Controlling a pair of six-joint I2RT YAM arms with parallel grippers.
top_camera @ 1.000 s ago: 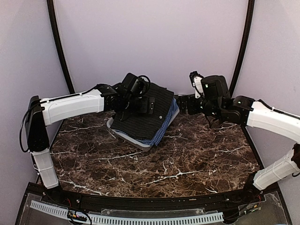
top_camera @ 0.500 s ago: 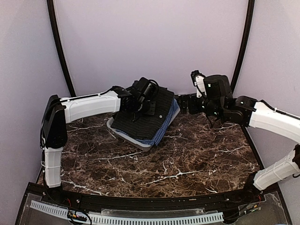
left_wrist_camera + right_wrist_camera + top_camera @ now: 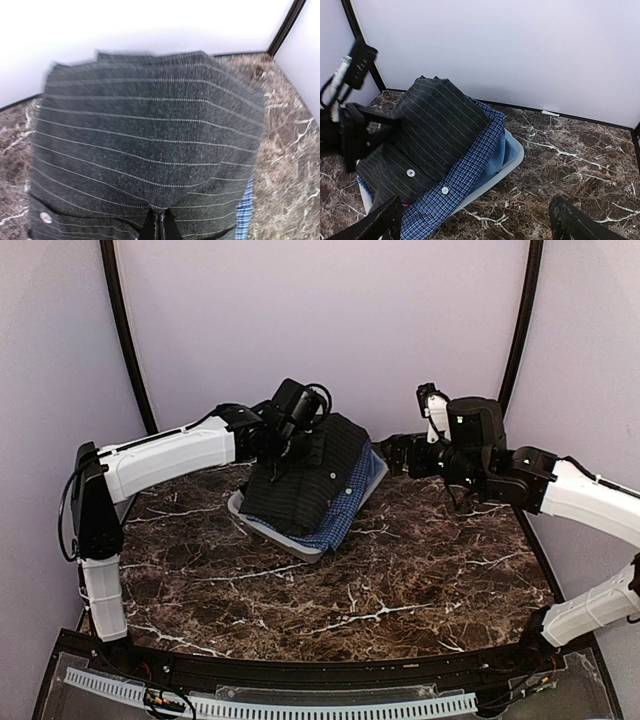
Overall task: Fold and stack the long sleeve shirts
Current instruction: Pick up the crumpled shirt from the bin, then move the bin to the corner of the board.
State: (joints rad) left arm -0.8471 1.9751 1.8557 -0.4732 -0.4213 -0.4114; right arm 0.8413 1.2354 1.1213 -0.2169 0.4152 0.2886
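Note:
A black pinstriped long sleeve shirt [image 3: 312, 478] lies folded on top of a blue-and-white checked long sleeve shirt [image 3: 342, 522]. Both rest in a pale basket [image 3: 260, 528] at the back middle of the table. My left gripper [image 3: 276, 454] is at the black shirt's middle. In the left wrist view it [image 3: 161, 226] is shut, pinching a fold of the black shirt [image 3: 150, 135], with a strip of the checked shirt [image 3: 243, 216] at the lower right. My right gripper [image 3: 402, 455] hangs open just right of the basket, and it [image 3: 475, 225] holds nothing above the marble.
The basket's rim [image 3: 514, 167] and a light blue lining show beside the checked shirt [image 3: 465, 175]. Dark marble tabletop [image 3: 400, 570] spreads in front and to the right. White walls and black corner posts [image 3: 125, 340] stand close behind the basket.
My left gripper has shut on the black shirt's middle and drawn slightly up and back, bunching the cloth. The right arm rose a little, still open.

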